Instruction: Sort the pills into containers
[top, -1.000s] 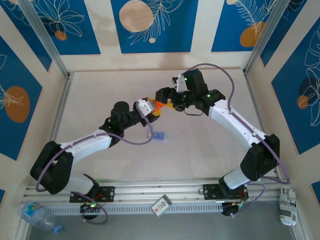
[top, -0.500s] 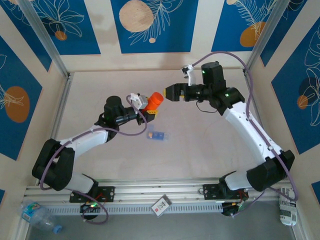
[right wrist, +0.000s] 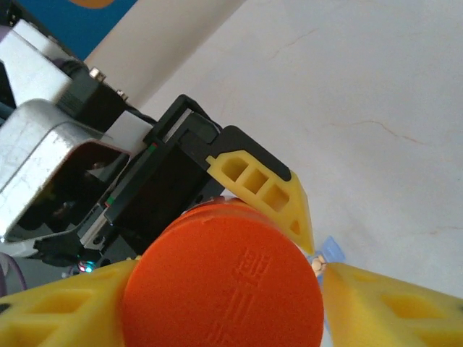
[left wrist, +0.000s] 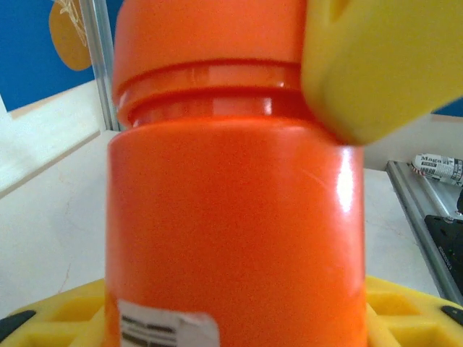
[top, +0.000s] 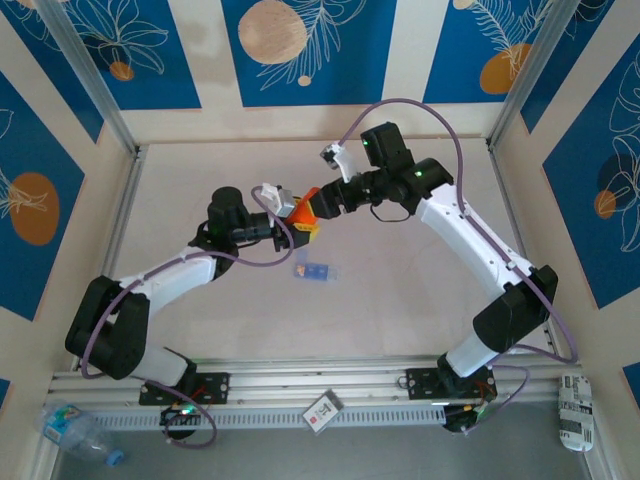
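An orange bottle (top: 306, 207) is held above the table with my left gripper (top: 300, 218) shut on its body. In the left wrist view the orange bottle (left wrist: 231, 217) stands between my yellow fingers (left wrist: 51, 318). My right gripper (top: 323, 203) is at the cap, its jaws still closing around it. In the right wrist view the orange cap (right wrist: 221, 285) sits between my yellow fingers (right wrist: 391, 307). The pale-blue containers (top: 315, 270) lie on the table below the bottle. A corner of the containers (right wrist: 331, 250) peeks past the cap, with small pale pills (right wrist: 317, 264) in it.
A metal rail (top: 330, 385) runs along the near edge, with a small card (top: 322, 410) on it. A plastic water bottle (top: 75, 428) lies at the bottom left. A printed packet (top: 575, 410) lies at the bottom right. Metal frame posts (top: 90, 75) stand at the back corners.
My right gripper has swung left from a gap away to the bottle's cap and its jaws have narrowed around it. The left arm has held the bottle nearly still over the last half second.
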You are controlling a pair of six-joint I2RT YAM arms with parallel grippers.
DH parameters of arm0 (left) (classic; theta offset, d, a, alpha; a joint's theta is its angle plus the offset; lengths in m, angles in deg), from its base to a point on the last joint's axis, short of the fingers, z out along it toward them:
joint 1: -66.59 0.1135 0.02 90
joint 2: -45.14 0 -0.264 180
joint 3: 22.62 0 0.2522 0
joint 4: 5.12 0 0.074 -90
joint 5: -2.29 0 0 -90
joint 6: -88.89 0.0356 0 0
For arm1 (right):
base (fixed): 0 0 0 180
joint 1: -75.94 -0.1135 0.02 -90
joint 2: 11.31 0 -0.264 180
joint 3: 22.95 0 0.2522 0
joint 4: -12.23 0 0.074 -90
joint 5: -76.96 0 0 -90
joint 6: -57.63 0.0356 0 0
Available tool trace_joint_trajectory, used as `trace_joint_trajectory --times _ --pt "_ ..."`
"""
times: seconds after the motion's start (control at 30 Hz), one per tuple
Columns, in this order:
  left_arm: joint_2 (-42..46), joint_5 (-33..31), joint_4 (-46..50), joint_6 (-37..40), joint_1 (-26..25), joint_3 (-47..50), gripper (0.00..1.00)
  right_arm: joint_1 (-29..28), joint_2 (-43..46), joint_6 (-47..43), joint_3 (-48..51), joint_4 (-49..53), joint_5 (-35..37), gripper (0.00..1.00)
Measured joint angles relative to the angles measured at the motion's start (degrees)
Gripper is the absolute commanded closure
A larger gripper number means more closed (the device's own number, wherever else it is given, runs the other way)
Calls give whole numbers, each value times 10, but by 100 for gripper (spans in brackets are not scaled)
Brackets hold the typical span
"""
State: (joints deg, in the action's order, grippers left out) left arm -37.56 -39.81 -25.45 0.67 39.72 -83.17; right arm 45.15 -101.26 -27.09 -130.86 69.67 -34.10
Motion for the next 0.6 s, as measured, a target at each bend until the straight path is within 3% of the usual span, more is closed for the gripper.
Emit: trace_joint_trajectory --times 0.07,0.13,0.23,0.6 --pt "0 2 4 0 1 0 100 -1 0 0 0 1 0 44" --pt "-1 4 7 0 2 0 100 -1 0 2 3 0 0 31" --pt "-2 8 7 0 2 0 100 -1 1 7 15 -5 -2 20" --pt "-10 17 7 -2 2 -7 100 13 29 23 31 -13 -10 12"
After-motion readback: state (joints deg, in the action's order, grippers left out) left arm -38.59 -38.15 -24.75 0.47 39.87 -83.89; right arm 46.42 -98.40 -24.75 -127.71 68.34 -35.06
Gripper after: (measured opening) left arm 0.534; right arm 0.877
